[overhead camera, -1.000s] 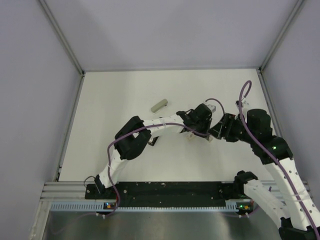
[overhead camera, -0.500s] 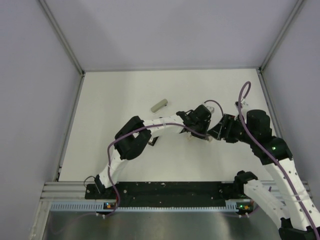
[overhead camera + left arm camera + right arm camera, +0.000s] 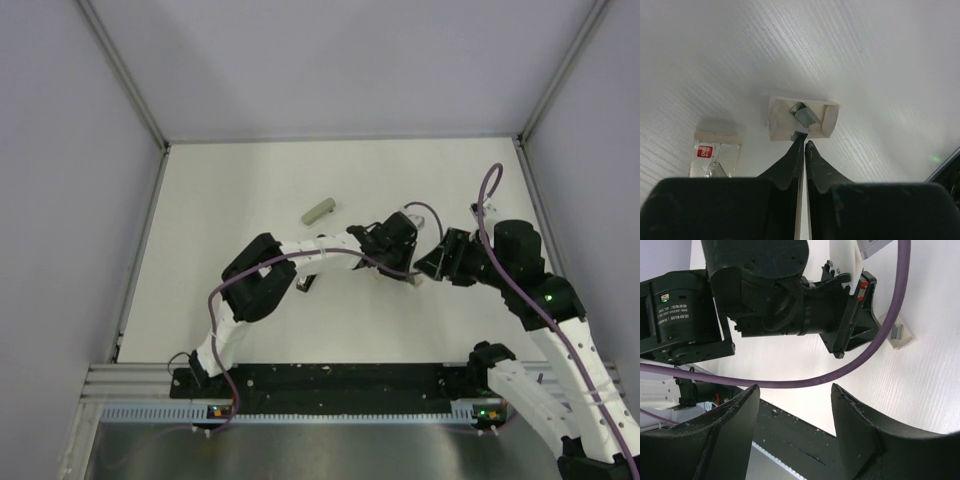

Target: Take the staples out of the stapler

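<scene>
On the white table [image 3: 230, 180] the right pincer [image 3: 795, 388] hangs spread wide and empty, and the left pincer [image 3: 803, 145] is pressed together. The stapler [image 3: 305, 285] seems to be the long grey object just beyond the left arm, in plain view. It probably handles light, stiff and slippery, and is best pinched across its narrow sides near the thicker end. The left tips touch a small beige piece [image 3: 782, 120] that holds a grey metal bit [image 3: 806, 116].
</scene>
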`<state>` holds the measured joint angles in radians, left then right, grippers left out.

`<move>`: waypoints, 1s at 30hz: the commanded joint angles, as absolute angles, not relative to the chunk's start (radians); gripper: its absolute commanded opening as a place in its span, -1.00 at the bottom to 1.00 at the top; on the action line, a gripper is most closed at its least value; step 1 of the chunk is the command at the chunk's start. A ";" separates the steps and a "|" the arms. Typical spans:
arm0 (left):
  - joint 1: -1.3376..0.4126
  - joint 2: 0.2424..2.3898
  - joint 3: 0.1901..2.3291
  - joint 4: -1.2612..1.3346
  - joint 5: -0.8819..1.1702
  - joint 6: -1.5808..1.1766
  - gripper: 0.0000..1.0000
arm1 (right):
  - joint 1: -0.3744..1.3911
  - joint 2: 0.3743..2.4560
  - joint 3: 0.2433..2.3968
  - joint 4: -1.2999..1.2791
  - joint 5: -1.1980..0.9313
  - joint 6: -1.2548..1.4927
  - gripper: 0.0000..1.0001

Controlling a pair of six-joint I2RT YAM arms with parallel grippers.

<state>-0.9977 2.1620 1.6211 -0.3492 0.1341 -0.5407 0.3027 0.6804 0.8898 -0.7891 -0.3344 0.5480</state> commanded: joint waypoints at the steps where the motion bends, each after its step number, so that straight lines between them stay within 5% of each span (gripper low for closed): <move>1: -1.000 2.042 1.574 -0.239 0.147 -0.528 -0.81 | 0.293 0.664 0.914 -0.758 -0.344 0.551 0.19; 7: -1.000 1.956 1.516 -0.175 0.160 -0.523 -0.81 | 0.293 0.670 0.939 -0.769 -0.344 0.552 0.19; 11: -1.000 1.879 1.436 -0.118 0.186 -0.508 -1.00 | 0.293 0.678 0.953 -0.772 -0.357 0.564 0.19; 30: -1.000 1.381 0.899 0.304 0.324 -0.489 -1.00 | 0.291 0.724 0.943 -0.690 -0.521 0.692 0.12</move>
